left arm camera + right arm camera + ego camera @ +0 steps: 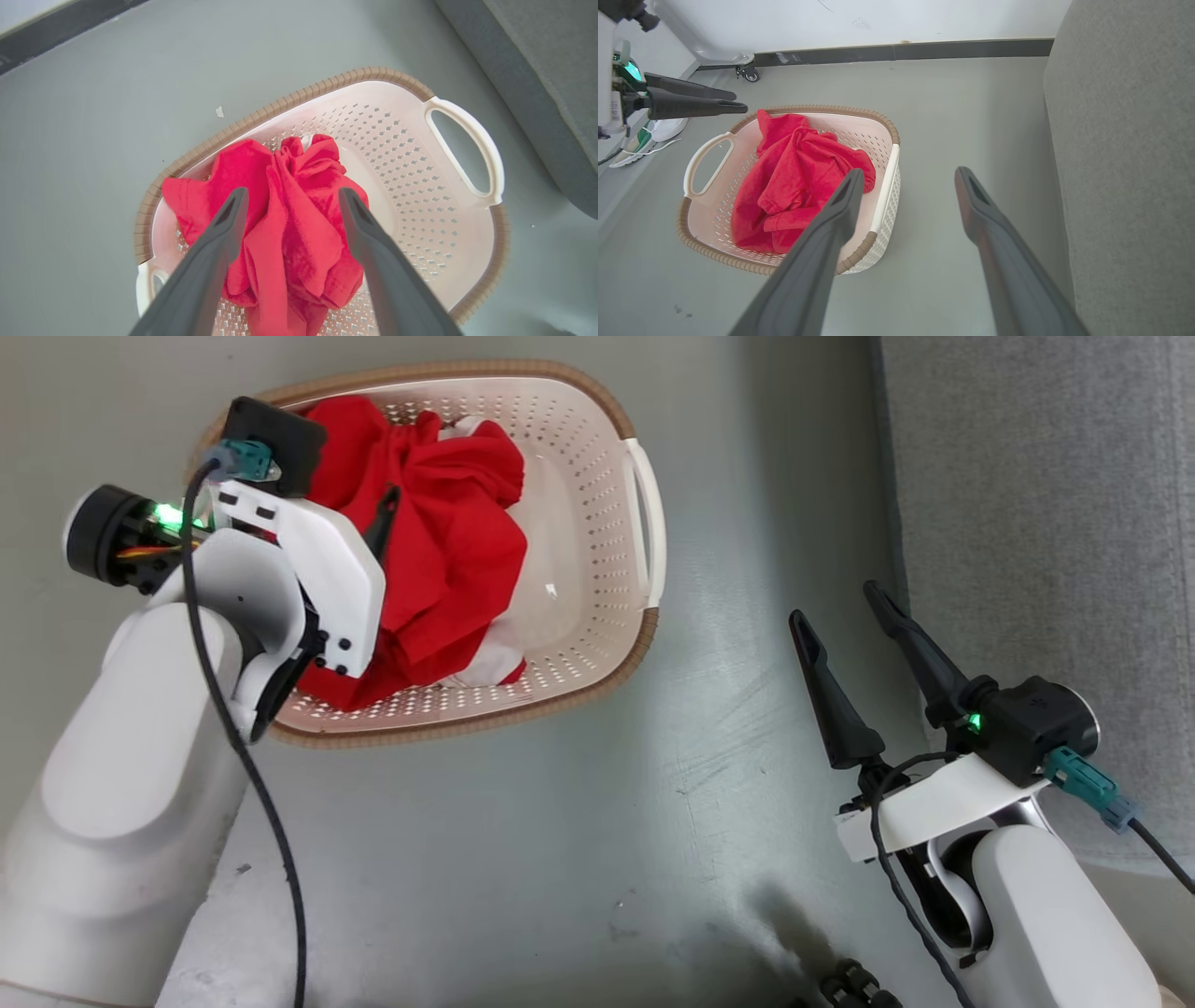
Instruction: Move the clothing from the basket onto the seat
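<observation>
The cream perforated basket (644, 537) with its brown rim stands on the grey floor, holding the bunched red clothing (448, 551) with a white cloth piece (495, 665) at its edge. My left gripper (293, 193) hangs open above the clothing (299, 224), apart from it; one dark finger (383, 523) shows past the wrist. The right wrist view has that left gripper (740, 102) over the basket's far rim (822, 110). My right gripper (836, 602) is open and empty over the floor, between the basket and the grey sofa seat (1046, 523).
The sofa (1125, 163) runs along the right side, its edge (537, 74) well apart from the basket's handle (490, 154). A white and green shoe (658, 133) lies on the floor left of the basket. A caster (749, 73) stands by the dark skirting.
</observation>
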You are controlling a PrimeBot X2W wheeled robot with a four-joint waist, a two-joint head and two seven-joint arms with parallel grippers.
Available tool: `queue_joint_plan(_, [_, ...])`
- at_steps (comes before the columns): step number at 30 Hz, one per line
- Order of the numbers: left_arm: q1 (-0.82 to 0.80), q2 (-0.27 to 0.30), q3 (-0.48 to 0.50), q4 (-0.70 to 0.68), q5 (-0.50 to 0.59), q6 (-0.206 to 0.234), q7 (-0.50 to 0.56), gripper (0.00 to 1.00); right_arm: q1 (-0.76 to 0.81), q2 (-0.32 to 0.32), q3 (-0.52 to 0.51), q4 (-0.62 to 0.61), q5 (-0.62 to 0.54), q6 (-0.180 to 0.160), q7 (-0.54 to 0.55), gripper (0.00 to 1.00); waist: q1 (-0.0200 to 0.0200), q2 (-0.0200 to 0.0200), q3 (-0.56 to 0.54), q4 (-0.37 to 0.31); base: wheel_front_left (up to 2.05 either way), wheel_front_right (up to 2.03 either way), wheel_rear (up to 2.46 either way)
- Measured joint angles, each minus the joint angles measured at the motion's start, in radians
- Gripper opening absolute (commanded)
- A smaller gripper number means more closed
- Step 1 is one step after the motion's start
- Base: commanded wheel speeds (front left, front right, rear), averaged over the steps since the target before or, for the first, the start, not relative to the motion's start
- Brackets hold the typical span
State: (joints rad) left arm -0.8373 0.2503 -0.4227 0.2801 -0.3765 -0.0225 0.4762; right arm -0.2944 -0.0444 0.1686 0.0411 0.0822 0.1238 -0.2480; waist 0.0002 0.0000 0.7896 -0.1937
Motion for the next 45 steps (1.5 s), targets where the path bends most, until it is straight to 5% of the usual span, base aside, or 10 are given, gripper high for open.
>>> queue_joint_plan(22, [0.000,0.008,0.044,0.050,-0.002,0.064,0.031,1.00,0.003,0.001,0.013,-0.021,0.043,0.000,0.000,1.00,-0.0001,0.0000,0.050,-0.076,0.00,0.00,0.00])
queue_joint_plan(45, [-0.019,0.002,0.057,0.068,-0.012,0.074,0.024,1.00,0.003,0.002,0.036,-0.028,0.050,0.000,0.000,1.00,-0.0001,0.0000,0.090,-0.101,0.00,0.00,0.00])
